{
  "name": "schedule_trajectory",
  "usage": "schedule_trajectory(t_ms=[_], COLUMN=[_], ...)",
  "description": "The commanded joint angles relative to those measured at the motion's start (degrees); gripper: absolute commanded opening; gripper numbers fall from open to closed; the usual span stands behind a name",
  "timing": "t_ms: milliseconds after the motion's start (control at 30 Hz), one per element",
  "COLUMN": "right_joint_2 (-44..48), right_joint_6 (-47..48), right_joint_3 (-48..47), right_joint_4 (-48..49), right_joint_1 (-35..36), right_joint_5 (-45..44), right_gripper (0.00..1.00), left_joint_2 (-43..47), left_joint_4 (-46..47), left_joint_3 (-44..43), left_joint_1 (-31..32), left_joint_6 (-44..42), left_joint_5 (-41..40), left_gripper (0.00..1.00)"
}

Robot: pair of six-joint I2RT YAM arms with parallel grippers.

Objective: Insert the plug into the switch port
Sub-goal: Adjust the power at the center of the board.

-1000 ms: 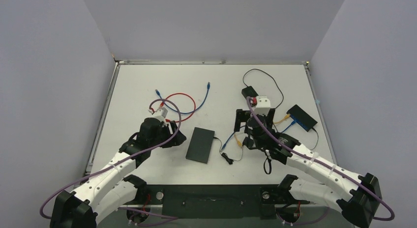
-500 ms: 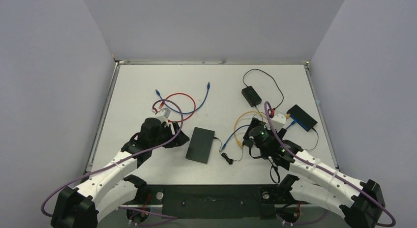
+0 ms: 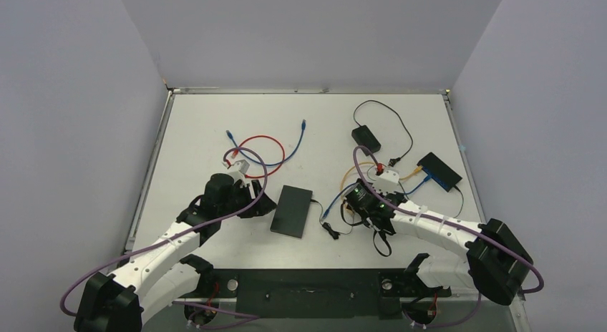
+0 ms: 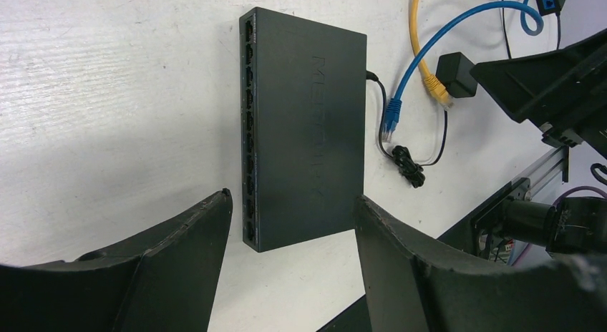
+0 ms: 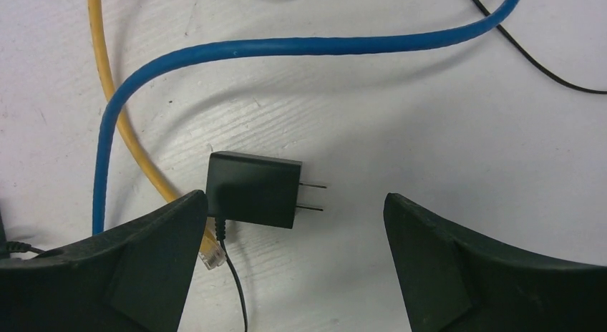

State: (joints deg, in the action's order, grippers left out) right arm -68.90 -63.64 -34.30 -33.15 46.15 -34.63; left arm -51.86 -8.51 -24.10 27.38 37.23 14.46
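Nearest us, the left pincer (image 4: 292, 200) stands fairly wide and holds nothing. The near end of the black switch (image 4: 308, 132) shows between its tips, though we cannot tell whether they touch it. The switch lies flat on the white surface (image 4: 107, 96), with its row of ports (image 4: 249, 132) along one long side. The right pincer (image 5: 295, 197) is spread wide and empty, low over a black wall adapter (image 5: 254, 189). A yellow plug (image 5: 210, 257) lies just beside one of its fingers, and a blue cable (image 5: 286, 49) curves past beyond. The blue plug (image 4: 390, 124) rests near the switch's opposite long side, and neither plug is in a port. We cannot tell which of the two is meant. Either one looks like a light, hard bit of clear plastic with a thin latch that could snap, on a springy cable that will push back. We would pinch it by its flat sides just behind the tip, leaving the front free. The switch looks light enough to slide, so we would brace it. Farther off sit a smaller box (image 3: 439, 170) with cables in it and a loose red cable (image 3: 261, 142).
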Motion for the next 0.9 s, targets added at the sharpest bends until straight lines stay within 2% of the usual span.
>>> schedule_trajectory(t_ms=[0, 467, 867], right_joint_2=[-2.83, -8.35, -10.54], right_joint_6=[-1.93, -2.39, -3.57], right_joint_3=[-3.58, -6.12, -6.00], right_joint_4=[3.07, 5.65, 6.69], right_joint_1=[-0.07, -0.12, -0.17], right_joint_5=[-0.66, 0.10, 0.02], right_gripper=[0.89, 0.86, 0.78], left_joint_2=[1.14, 1.01, 0.91], left_joint_4=[2.87, 3.23, 3.15], left_joint_3=[-0.08, 0.20, 0.41], left_joint_1=[-0.31, -0.31, -0.13], left_joint_6=[-0.59, -0.80, -0.93], left_joint_5=[1.44, 1.77, 1.98], left_gripper=[0.61, 0.61, 0.61])
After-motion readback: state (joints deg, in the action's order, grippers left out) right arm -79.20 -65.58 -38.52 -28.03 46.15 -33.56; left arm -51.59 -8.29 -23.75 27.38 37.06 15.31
